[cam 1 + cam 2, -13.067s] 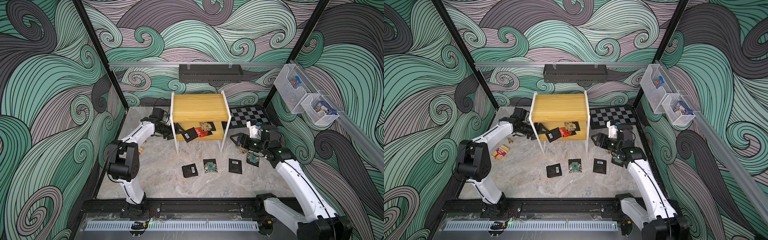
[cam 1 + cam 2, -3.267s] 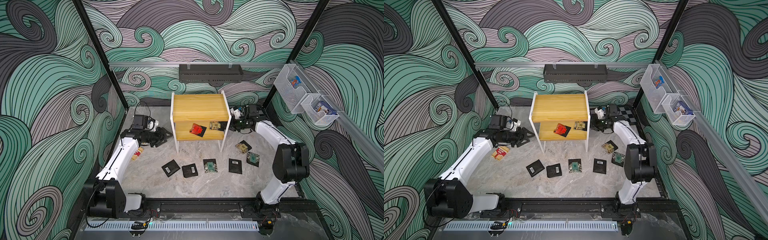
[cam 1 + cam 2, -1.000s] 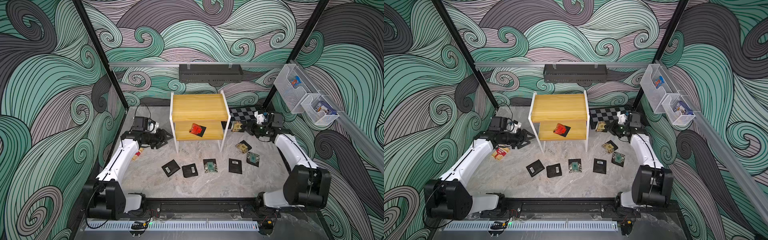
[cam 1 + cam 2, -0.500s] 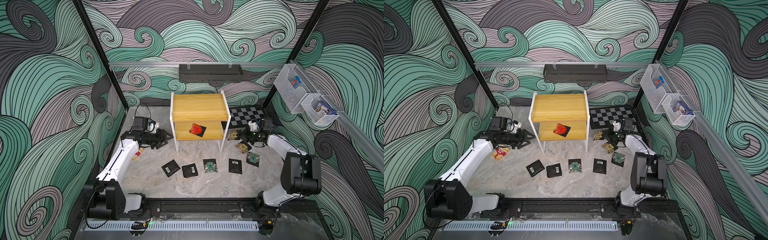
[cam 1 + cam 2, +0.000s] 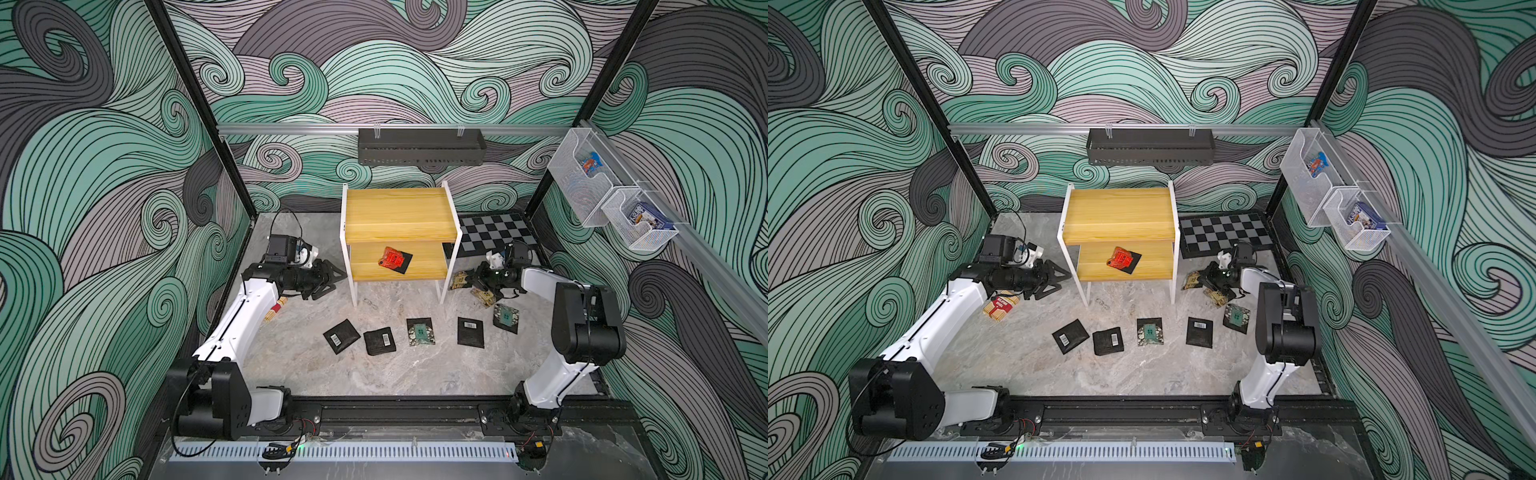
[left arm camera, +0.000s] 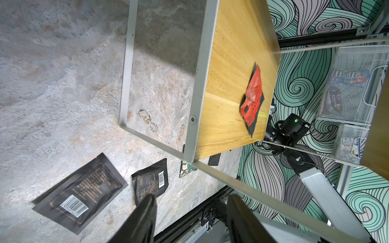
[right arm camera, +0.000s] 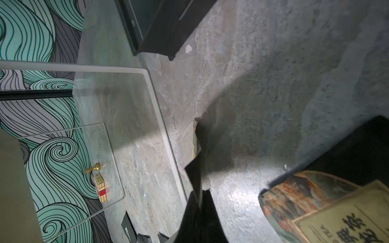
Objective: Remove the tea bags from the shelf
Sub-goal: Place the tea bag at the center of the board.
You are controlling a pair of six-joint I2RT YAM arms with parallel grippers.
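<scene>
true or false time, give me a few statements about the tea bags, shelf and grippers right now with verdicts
1. A red tea bag lies on the lower board of the shelf. True.
2. The left gripper holds a tea bag. False: its jaws stand open and hold nothing.
3. The right gripper is shut on a tan tea bag beside the shelf. True.
4. The striped box sits on the shelf's top board. False: it lies on the table, near the left gripper.
</scene>
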